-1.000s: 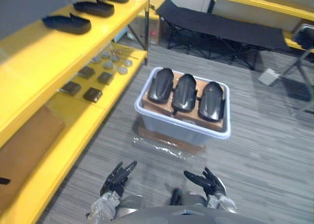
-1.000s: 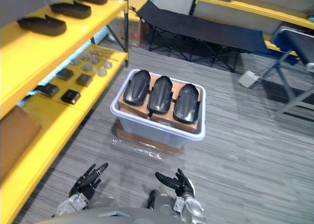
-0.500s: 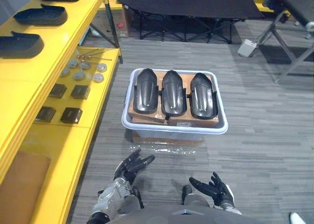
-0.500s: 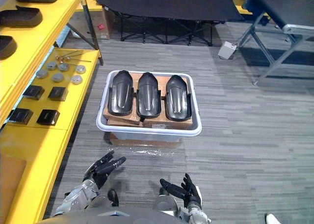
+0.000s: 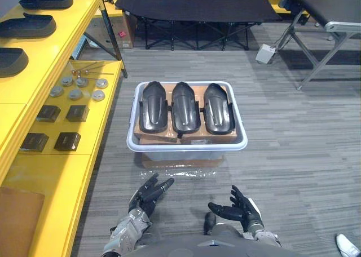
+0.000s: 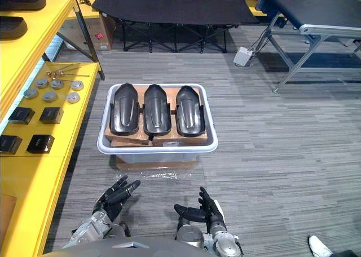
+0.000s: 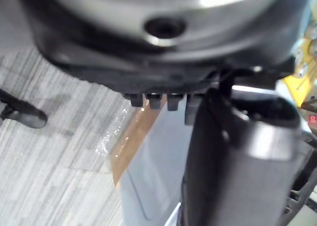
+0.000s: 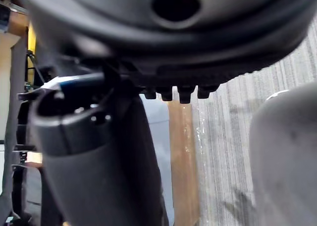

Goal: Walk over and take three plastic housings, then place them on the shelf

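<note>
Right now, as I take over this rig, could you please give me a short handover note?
Left hand: open, holding nothing, low in front of the robot.
Right hand: open, holding nothing.
Three black plastic housings lie side by side on cardboard in the white bin on the floor ahead.
Yellow shelf stands to the robot's left.
Done: robot faces the bin.
To do: reach in, take all three housings, place them on the shelf.
</note>
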Controlling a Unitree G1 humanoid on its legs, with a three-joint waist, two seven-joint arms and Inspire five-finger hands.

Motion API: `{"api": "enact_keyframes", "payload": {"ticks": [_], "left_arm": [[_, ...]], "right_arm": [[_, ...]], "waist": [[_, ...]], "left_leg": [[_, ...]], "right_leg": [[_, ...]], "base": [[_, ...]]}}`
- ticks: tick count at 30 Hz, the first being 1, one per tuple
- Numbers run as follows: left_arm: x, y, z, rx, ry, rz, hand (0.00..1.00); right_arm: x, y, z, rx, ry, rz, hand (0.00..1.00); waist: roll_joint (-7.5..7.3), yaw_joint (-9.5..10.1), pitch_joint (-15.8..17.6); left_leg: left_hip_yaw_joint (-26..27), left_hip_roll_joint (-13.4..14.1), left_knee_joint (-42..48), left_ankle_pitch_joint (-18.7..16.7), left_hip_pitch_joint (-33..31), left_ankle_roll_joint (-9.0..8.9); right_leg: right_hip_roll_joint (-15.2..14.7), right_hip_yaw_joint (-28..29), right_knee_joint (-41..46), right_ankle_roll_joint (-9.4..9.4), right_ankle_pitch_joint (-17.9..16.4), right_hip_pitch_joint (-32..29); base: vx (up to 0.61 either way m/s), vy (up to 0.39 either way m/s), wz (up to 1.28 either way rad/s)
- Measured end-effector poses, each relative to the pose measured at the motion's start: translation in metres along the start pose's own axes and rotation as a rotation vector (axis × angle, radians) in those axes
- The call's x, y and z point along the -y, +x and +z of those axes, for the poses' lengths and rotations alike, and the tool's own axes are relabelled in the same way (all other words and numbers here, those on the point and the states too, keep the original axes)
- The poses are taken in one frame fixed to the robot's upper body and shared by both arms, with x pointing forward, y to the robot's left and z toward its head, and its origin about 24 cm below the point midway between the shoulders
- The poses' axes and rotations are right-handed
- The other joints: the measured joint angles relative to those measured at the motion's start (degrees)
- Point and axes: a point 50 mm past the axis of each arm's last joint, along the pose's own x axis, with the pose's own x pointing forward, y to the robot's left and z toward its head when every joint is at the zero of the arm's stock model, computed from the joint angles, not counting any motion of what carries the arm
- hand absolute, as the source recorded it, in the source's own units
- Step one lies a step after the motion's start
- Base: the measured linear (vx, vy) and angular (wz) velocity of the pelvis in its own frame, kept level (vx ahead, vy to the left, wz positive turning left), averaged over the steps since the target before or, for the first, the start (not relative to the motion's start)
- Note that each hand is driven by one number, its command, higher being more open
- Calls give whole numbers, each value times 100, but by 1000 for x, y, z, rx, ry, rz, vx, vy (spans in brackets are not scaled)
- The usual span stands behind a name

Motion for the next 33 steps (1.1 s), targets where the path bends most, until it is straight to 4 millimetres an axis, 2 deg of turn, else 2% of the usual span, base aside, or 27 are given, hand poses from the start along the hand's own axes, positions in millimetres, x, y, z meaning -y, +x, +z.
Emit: {"api": "enact_keyframes", "payload": {"ticks": [4,8,10,13,18,20,22,25,28,30,31,33], "left_arm": [[4,-3,0,10,8,-24,100],[2,-7,-2,-8,51,-16,100],[-1,-9,-1,-15,56,-11,100],[-16,-16,-3,-45,88,36,100],[-32,-22,1,-53,116,86,100],[-32,-20,8,-23,106,79,100],[-27,-13,23,31,103,54,100],[-20,-4,42,97,101,22,100],[-18,-3,51,141,96,11,100],[-13,0,59,178,103,-10,100],[-12,1,60,180,102,-10,100],[-13,1,55,161,103,-3,100]], "right_arm": [[-3,-3,20,93,53,6,100],[3,-6,57,256,124,-23,100],[15,-8,78,346,140,-71,100],[52,-17,128,536,156,-178,100],[100,-22,189,699,173,-365,100],[118,-20,213,740,193,-454,100],[137,-17,252,776,208,-530,100],[155,-19,285,789,243,-558,100],[166,-16,298,756,259,-575,100],[182,-22,316,760,338,-592,100],[185,-23,321,765,358,-592,100],[193,-32,345,789,353,-620,100]], "waist": [[-19,16,-1],[-40,6,-12],[-43,22,-11],[-83,37,-10],[-207,151,65],[-209,179,194],[-171,262,539],[-92,395,971],[-64,509,1228],[54,624,1471],[83,629,1487],[217,632,1657]], "left_leg": [[101,-67,-510,203,305,-8],[199,-148,-876,339,573,-51],[215,-148,-878,336,569,-59],[257,-150,-872,309,641,-101],[199,-114,-647,216,410,-75],[29,-37,-297,109,39,-52],[-178,15,133,16,-330,21],[-433,16,455,-36,-785,117],[-598,-27,578,-11,-1060,175],[-684,-71,741,10,-1334,223],[-709,-89,780,12,-1430,232],[-770,-159,916,16,-1624,294]], "right_leg": [[-38,-43,-58,11,14,90],[-53,-39,-42,-18,33,170],[-57,-44,-21,-5,45,176],[-84,-124,61,30,66,179],[-86,-176,68,75,95,81],[-81,-292,133,74,95,-61],[-82,-389,300,72,96,-249],[-96,-550,447,57,106,-478],[-148,-660,536,29,124,-647],[-229,-730,720,24,122,-876],[-253,-742,771,23,121,-968],[-358,-777,967,20,119,-1159]], "base": [[4,-32,-3],[59,-10,-5],[73,10,-4],[48,24,-7],[-22,12,2],[-95,18,28],[-144,54,27],[-166,49,32],[-96,57,23],[-67,77,20],[-58,97,12],[-43,105,10]]}}
